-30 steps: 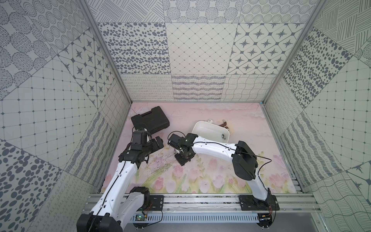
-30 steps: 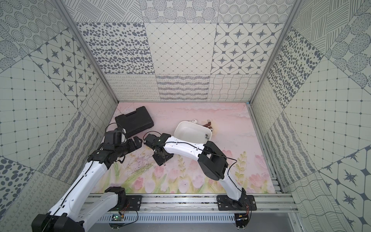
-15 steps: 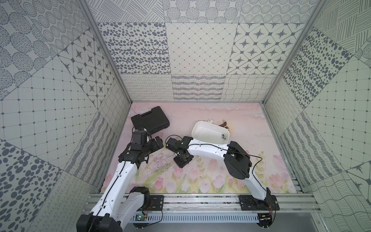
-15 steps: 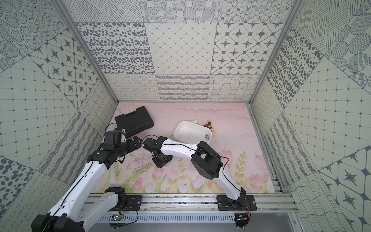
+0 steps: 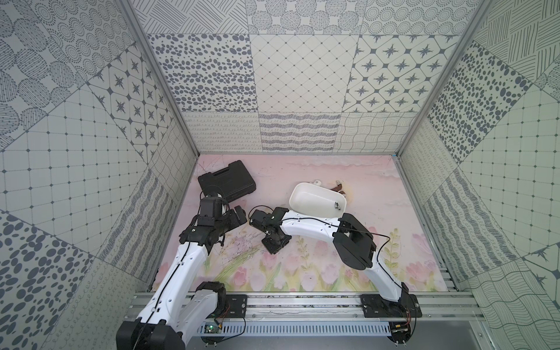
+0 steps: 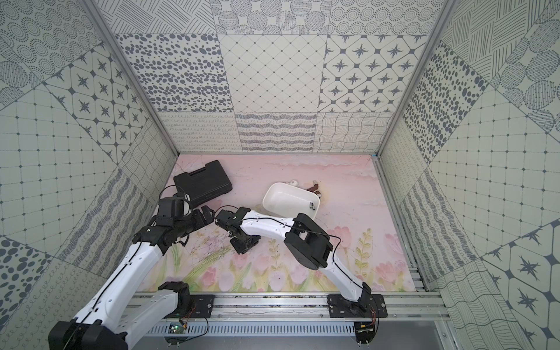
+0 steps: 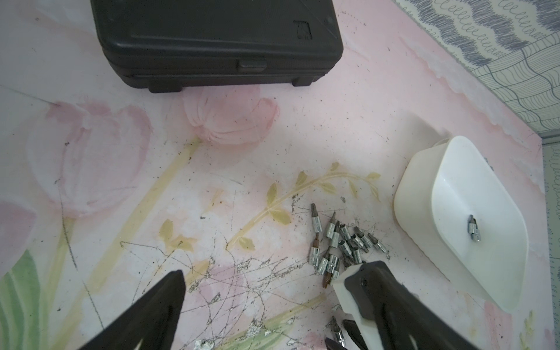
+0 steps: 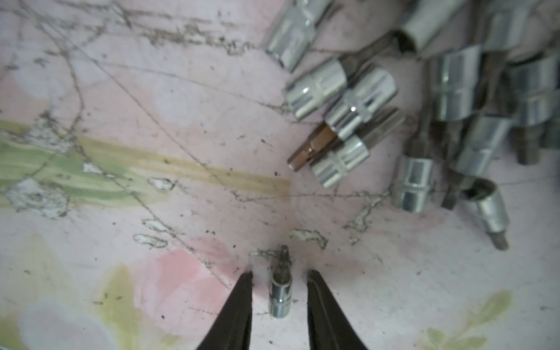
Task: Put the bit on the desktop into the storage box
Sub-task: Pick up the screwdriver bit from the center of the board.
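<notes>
A small silver bit (image 8: 281, 292) lies on the scratched pink desktop (image 5: 378, 212), apart from a pile of several bits (image 7: 342, 242). My right gripper (image 8: 279, 272) points down at it, its dark fingers standing on either side with a narrow gap each way, open and not touching it. In both top views that gripper (image 5: 274, 242) (image 6: 244, 242) sits left of the white storage box (image 5: 312, 198) (image 6: 285, 198). Two bits lie inside the box. My left gripper (image 7: 269, 272) (image 5: 239, 213) hovers wide open and empty beside the pile.
A closed black tool case (image 5: 227, 183) lies at the back left. A brown object (image 5: 338, 188) and a small white piece (image 5: 316, 181) sit behind the box. Patterned walls enclose the desktop on three sides.
My right gripper has moved down and toward the front over the single bit, and its jaws have narrowed around it. The left arm has not moved.
</notes>
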Controlling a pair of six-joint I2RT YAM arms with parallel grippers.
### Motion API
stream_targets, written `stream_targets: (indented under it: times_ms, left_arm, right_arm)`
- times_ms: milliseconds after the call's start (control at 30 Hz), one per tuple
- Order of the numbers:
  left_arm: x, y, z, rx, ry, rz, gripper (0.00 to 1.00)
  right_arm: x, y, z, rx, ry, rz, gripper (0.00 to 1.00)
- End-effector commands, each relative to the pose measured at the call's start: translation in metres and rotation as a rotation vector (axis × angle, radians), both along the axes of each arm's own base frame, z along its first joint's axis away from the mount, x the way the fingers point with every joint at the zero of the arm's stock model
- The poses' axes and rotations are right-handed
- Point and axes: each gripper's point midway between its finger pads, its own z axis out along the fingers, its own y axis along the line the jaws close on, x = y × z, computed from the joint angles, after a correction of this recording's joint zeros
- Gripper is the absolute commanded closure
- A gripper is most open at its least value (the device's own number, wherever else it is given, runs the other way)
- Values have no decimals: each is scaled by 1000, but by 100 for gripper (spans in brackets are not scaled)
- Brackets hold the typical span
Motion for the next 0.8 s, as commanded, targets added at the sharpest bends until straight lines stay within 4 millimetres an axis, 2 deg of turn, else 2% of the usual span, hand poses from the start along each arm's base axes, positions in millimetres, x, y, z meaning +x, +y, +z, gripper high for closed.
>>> stream_targets:
  times_ms: [0, 533, 767]
  left_arm:
    - [0, 0, -4, -2, 5, 2, 1]
    - [1, -1, -5, -2, 8, -2, 1]
    - [0, -1, -5, -1, 9, -2, 1]
  right_arm:
    - [1, 3, -8, -10, -4, -12, 69]
    - [-3, -20, -20, -99, 0, -15, 74]
    - [0, -25, -18, -111, -24, -32, 83]
